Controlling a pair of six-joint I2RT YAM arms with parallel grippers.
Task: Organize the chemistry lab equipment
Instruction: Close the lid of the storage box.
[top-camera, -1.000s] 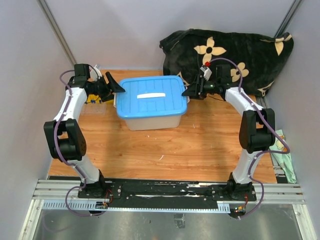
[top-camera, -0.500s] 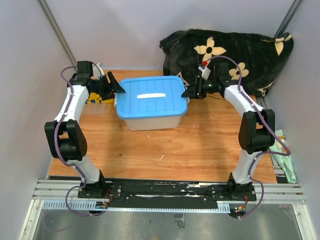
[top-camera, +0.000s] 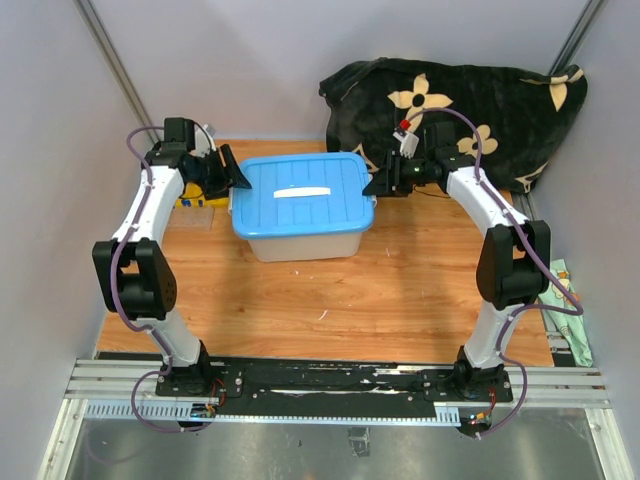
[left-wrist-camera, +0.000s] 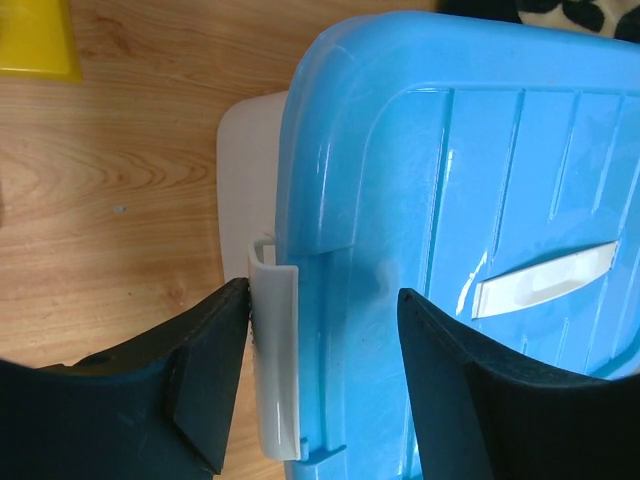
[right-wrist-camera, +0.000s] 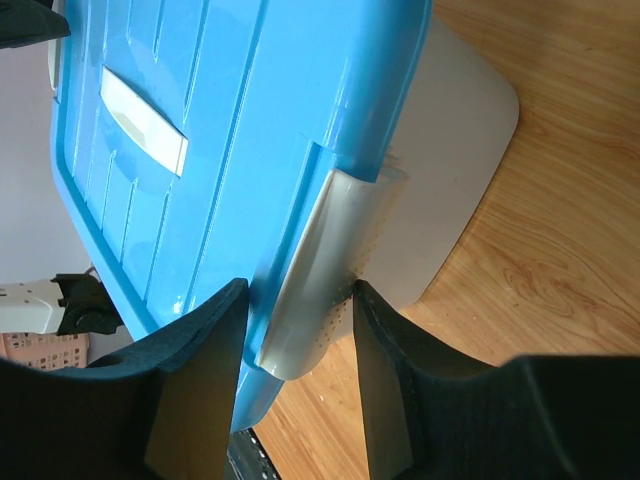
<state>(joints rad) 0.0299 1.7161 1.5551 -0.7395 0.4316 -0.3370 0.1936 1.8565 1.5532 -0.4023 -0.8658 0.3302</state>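
Observation:
Of the lab equipment only the yellow tube rack (top-camera: 188, 200) (left-wrist-camera: 35, 40) and a pale, holed rack show, on the table left of the white bin (top-camera: 300, 240) and partly behind my left arm. The bin's blue lid (top-camera: 300, 190) (left-wrist-camera: 450, 200) (right-wrist-camera: 200, 150) is on. My left gripper (top-camera: 237, 180) (left-wrist-camera: 322, 290) is open astride the left white latch (left-wrist-camera: 275, 350): one finger touches the latch, the other stands over the lid. My right gripper (top-camera: 372, 185) (right-wrist-camera: 299, 285) is part shut astride the right latch (right-wrist-camera: 320, 270) and the lid's edge.
The black flower-patterned blanket (top-camera: 460, 100) lies heaped at the back right, just behind my right arm. Grey walls close in on both sides. Something green (top-camera: 565, 300) lies off the table's right edge. Bare wooden tabletop (top-camera: 330, 300) stretches in front of the bin.
Both grippers have narrowed around the bin's side latches. The left arm's wrist has shifted slightly right and back; the right wrist has edged back a little. The bin has not moved.

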